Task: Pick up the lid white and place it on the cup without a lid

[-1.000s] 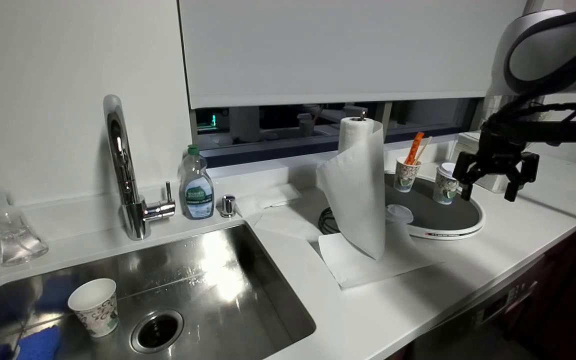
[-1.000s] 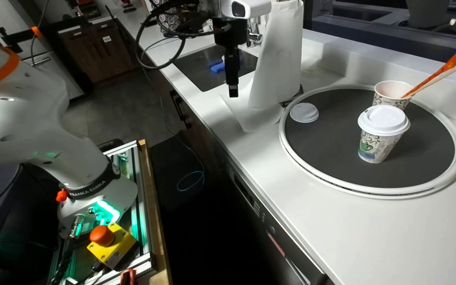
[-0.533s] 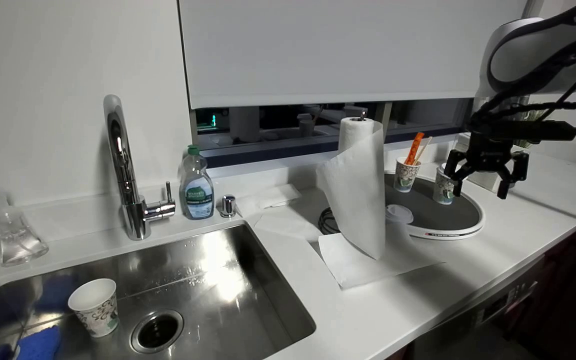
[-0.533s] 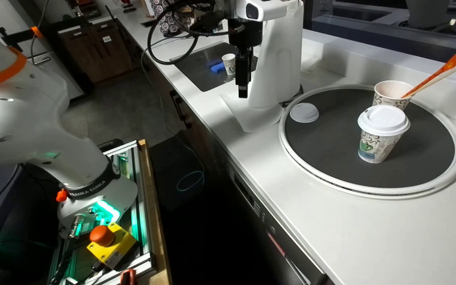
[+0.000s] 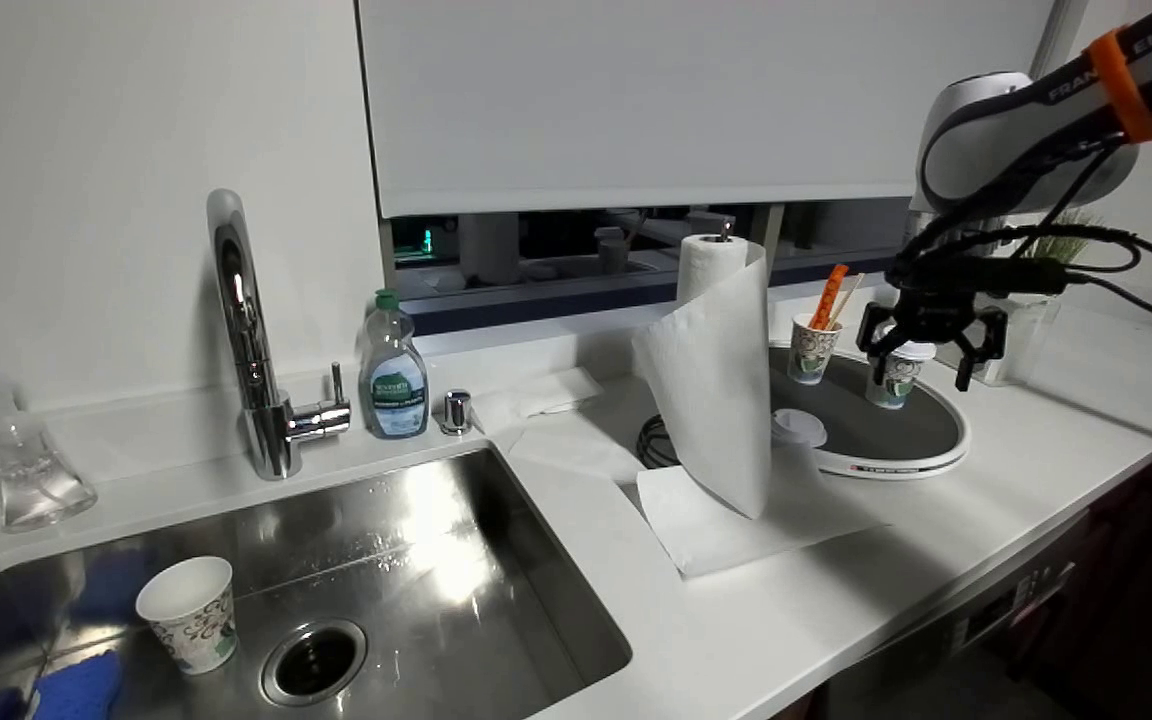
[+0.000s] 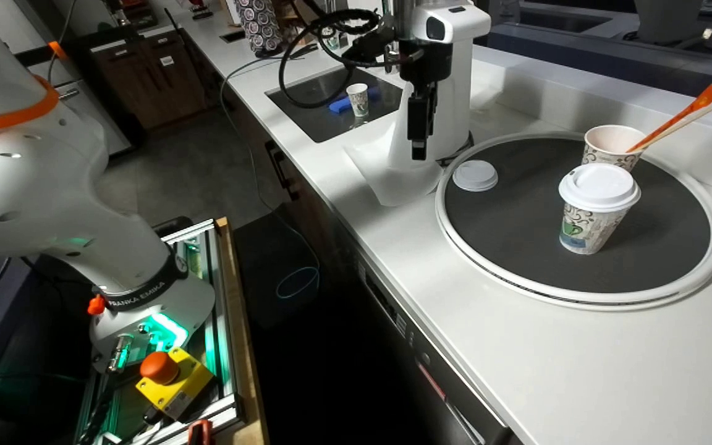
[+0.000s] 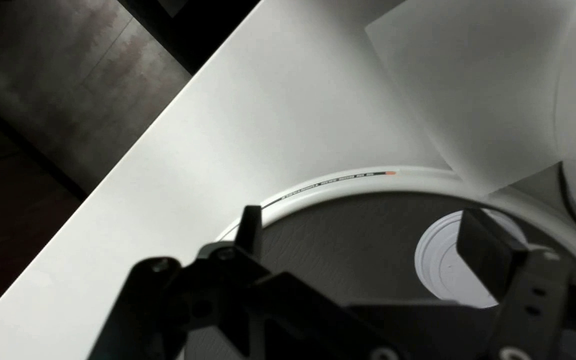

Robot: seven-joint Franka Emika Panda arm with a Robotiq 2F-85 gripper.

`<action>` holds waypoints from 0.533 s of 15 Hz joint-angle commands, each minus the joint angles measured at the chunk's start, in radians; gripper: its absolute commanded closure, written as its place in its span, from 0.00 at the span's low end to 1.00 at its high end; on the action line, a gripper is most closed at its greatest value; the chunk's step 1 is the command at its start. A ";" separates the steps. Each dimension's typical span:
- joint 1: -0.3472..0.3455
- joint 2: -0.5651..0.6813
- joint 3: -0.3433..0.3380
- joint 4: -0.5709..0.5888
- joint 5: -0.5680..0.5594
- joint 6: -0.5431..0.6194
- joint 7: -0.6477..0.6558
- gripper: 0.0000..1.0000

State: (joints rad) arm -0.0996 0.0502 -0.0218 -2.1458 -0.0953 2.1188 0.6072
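In both exterior views your gripper [image 5: 921,376] is nearer the loose white lid [image 6: 475,175] than a second ago. In an exterior view you now see the top of the lidded cup [image 5: 898,378] between its fingers [image 5: 965,374], and more of the arm [image 5: 976,160], its orange band [image 5: 1122,88] and the plant [image 5: 1066,235]. In an exterior view it now covers part of the paper towel roll [image 6: 458,96], and you see the whole cup [image 6: 358,99] in the sink [image 6: 322,123], mostly hidden behind it before.

Above the white table [image 5: 696,620], a white wall [image 5: 106,150] is adjoined by a pale window blind [image 5: 676,100], beneath which dark glass [image 5: 566,235] is exposed. A grey floor [image 6: 164,167] is bordered by brown wooden cabinets [image 6: 180,93].
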 commanded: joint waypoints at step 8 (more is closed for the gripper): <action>0.010 0.151 -0.122 0.113 -0.039 -0.004 0.081 0.00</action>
State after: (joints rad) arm -0.1005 0.2009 -0.1328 -2.0343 -0.1369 2.1160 0.6904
